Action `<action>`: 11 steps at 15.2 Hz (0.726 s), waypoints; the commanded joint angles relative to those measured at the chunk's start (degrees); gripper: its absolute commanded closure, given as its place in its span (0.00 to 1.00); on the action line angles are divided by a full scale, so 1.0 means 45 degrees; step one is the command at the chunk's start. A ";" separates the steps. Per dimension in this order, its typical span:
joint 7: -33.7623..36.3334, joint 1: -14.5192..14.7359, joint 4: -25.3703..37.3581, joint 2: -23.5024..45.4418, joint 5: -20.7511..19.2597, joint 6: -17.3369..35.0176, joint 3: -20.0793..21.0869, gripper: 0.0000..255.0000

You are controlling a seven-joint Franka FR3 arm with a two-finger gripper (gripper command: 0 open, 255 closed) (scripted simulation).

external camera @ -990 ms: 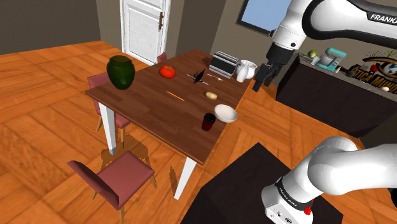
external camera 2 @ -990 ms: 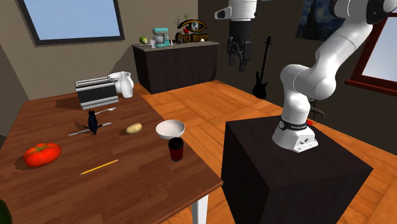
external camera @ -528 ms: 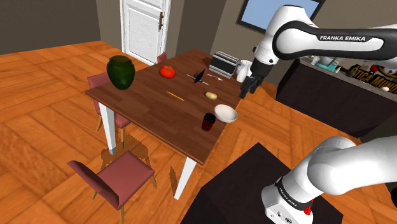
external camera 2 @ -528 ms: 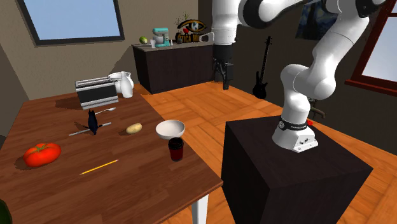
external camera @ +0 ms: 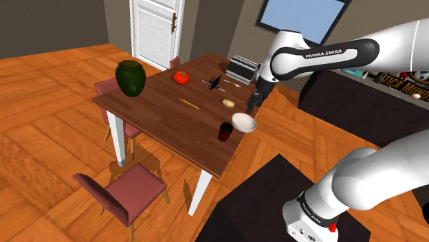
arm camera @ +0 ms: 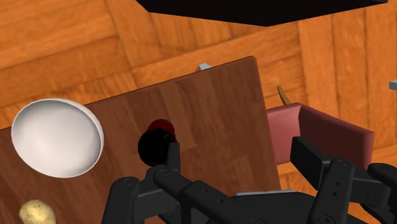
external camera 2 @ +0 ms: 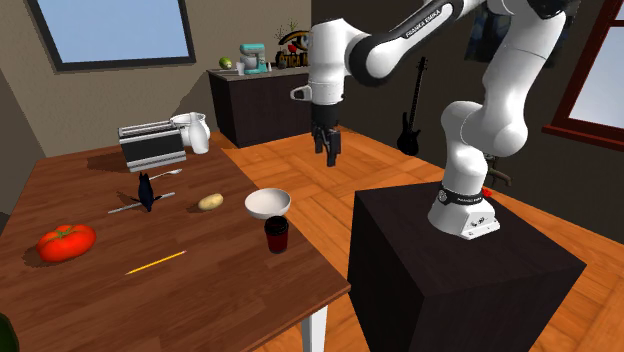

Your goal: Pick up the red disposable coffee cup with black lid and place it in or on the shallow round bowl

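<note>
Cup [external camera: 225,130], red with black lid, upright at the tabletop's [external camera: 165,110] edge, just beside the bowl [external camera: 243,123]. Gripper [external camera: 251,103] hangs above, fingers spread, empty.

A dark red cup [external camera 2: 276,236] capped with a black lid stands upright on the brown wooden surface [external camera 2: 200,290], close to its edge. Just beside the cup, with a narrow gap between the 2, a shallow round white bowl [external camera 2: 267,204] sits flat, its open side facing up.
</note>
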 commanded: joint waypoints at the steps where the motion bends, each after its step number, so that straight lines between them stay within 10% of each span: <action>1: -0.0414 -0.0030 0.0194 0.1045 0.0037 0.0874 -0.0200 0.00; 11: -0.2472 -0.0269 0.2179 0.6033 0.0942 0.3887 -0.0590 0.00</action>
